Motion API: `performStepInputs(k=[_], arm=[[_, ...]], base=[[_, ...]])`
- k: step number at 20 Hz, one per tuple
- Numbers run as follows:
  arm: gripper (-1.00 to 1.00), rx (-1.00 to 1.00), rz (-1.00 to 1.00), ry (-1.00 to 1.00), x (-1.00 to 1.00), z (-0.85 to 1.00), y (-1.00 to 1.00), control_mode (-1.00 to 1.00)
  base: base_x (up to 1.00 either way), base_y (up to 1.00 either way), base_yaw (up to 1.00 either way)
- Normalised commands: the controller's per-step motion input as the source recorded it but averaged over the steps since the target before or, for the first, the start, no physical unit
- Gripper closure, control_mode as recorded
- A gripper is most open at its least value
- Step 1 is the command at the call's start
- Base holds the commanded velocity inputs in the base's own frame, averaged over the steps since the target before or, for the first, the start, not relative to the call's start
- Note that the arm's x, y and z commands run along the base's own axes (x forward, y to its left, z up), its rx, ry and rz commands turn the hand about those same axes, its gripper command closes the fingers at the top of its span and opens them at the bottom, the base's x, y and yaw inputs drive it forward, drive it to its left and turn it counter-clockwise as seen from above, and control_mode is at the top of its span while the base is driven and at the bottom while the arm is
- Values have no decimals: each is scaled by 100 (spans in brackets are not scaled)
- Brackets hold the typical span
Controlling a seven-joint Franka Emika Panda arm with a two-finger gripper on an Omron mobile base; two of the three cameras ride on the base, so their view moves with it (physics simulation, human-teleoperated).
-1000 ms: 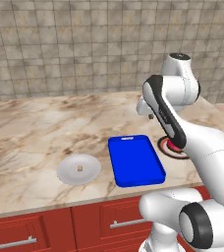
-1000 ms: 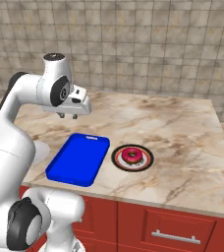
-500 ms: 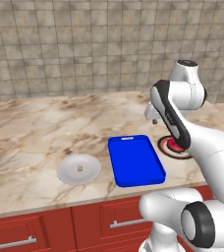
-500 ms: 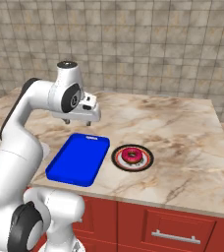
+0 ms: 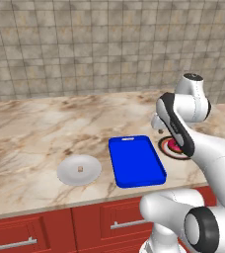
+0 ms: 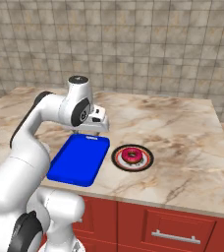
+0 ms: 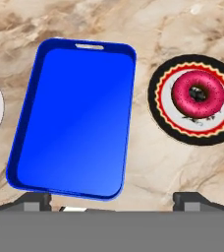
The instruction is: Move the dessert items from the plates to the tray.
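The pincer (image 7: 112,202) hangs released above the tabletop (image 7: 148,162); the doughnut (image 7: 198,95) lies ahead-right, the tray (image 7: 74,118) ahead-left.

I see the blue tray (image 7: 72,118) lying flat on the marble counter (image 5: 30,133), its bed bare and glossy, rim raised, corners rounded, handle slot at its 12 o'clock end in my hand view. At the tray's 3 o'clock, just beside it but apart, sits the red-and-black-rimmed plate (image 7: 165,118), flat, with the red-pink ring doughnut (image 7: 197,94) lying on its white centre. At the tray's 9 o'clock, in the left base view, lies the plain light grey plate (image 5: 67,173), near but not touching, and a tiny tan-brown morsel (image 5: 80,169) rests around its middle.
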Motion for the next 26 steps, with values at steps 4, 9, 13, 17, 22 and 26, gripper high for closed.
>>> performStepInputs(k=[4,9,13,17,22,26], arm=[[-100,0,0,0,17,-17,-22,-100],[-100,0,0,-1,15,-22,-37,-100],[-100,0,0,0,15,-25,-43,-100],[-100,0,0,3,21,-26,-19,-100],[-100,0,0,5,17,-25,-14,-100],[-100,0,0,5,13,-32,-18,-100]], base=[[0,0,0],[0,0,0],[0,0,0],[0,0,0],[0,0,0],[0,0,0]])
